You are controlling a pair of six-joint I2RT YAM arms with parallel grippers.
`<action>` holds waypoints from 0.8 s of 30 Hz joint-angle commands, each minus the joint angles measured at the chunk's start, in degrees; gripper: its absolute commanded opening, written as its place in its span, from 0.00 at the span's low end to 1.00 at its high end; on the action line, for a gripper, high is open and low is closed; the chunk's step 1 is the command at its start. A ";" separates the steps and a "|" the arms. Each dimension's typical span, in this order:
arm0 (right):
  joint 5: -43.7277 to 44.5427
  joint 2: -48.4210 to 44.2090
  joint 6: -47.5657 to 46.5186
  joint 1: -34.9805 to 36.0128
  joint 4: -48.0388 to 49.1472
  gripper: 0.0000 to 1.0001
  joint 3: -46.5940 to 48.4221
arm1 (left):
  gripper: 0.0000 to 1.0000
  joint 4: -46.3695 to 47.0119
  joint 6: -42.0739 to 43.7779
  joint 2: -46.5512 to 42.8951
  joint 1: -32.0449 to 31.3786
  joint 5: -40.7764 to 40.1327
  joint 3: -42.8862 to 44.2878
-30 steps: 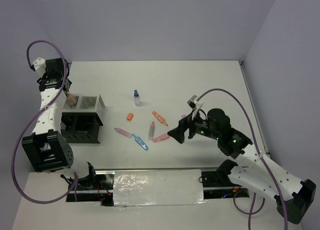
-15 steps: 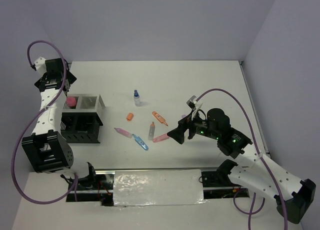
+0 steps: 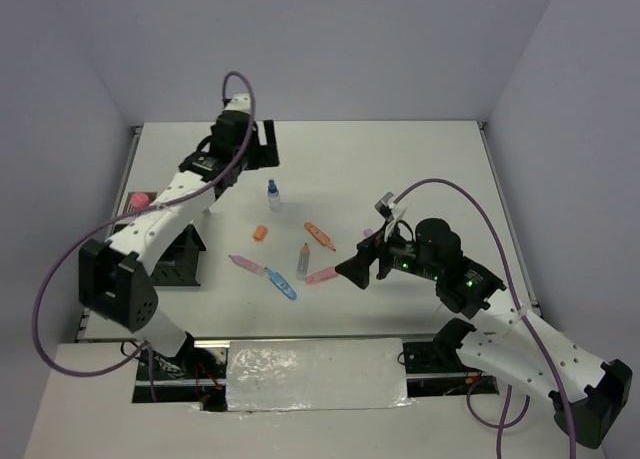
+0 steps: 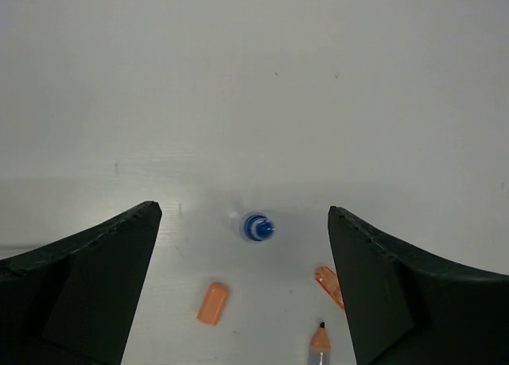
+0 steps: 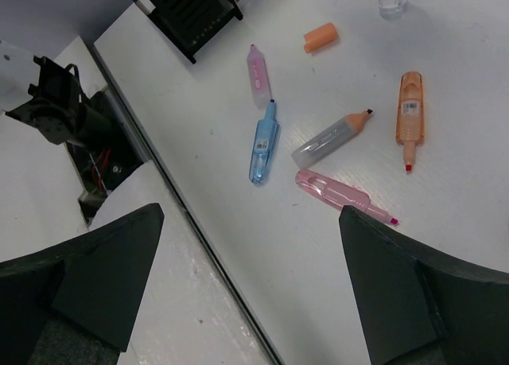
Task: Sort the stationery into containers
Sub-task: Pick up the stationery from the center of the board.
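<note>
Legible text: none recorded.

Item 1, blue highlighter [image 5: 264, 146]: a small white label [image 5: 261, 142] is carried on the barrel. Its dark print is too small to be read.

Item 2, orange highlighter [image 5: 409, 110]: a similar small label is seen mid-barrel. Its print cannot be made out.

Item 3, grey pen [image 5: 330, 140]: a faint pale mark is noted along the barrel. No characters can be told.

Overhead and left wrist views: no brand, number or sign is resolved on any item at this size.
</note>
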 commanded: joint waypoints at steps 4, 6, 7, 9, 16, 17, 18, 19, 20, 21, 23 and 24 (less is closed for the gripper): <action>-0.94 -1.82 0.75 -0.02 2.12 1.00 -0.76 | 0.99 3.87 4.52 10.88 -4.80 1.13 3.71; -1.12 -1.47 0.67 -0.02 2.38 1.00 -0.68 | 0.99 5.35 4.51 12.72 -5.58 3.23 3.62; -1.30 -0.86 0.66 -0.02 2.47 1.00 -0.68 | 0.99 5.36 4.60 13.34 -5.94 3.07 3.62; -1.65 -0.24 0.49 -0.10 2.56 1.00 -0.59 | 0.99 5.53 4.86 15.36 -6.55 2.72 3.62; -2.62 1.17 0.22 -0.10 2.47 1.00 0.03 | 0.82 5.19 3.11 17.91 -6.47 -1.85 1.51; -2.62 1.17 0.05 -0.02 2.38 1.00 0.11 | 0.78 4.75 2.93 18.18 -6.47 -2.20 1.60; -2.53 1.35 0.05 -0.02 2.38 1.00 0.12 | 0.77 4.48 2.67 18.44 -6.56 -2.55 1.43; -2.44 1.26 0.05 -0.02 2.47 1.00 0.12 | 0.77 4.83 2.67 18.62 -6.47 -2.47 0.99; -2.44 1.35 -0.04 -0.02 2.38 1.00 0.20 | 0.77 5.01 2.49 18.71 -6.47 -2.56 0.64; -2.44 1.43 -0.04 0.07 2.38 1.00 0.29 | 0.77 5.36 2.58 18.79 -6.47 -2.38 0.29; -2.27 1.61 -0.13 -0.02 2.29 1.00 0.20 | 0.78 5.01 2.32 19.41 -6.47 -2.47 0.11; -2.18 1.70 0.05 -0.02 2.38 1.00 0.12 | 0.78 4.92 2.23 19.84 -6.38 -2.38 0.19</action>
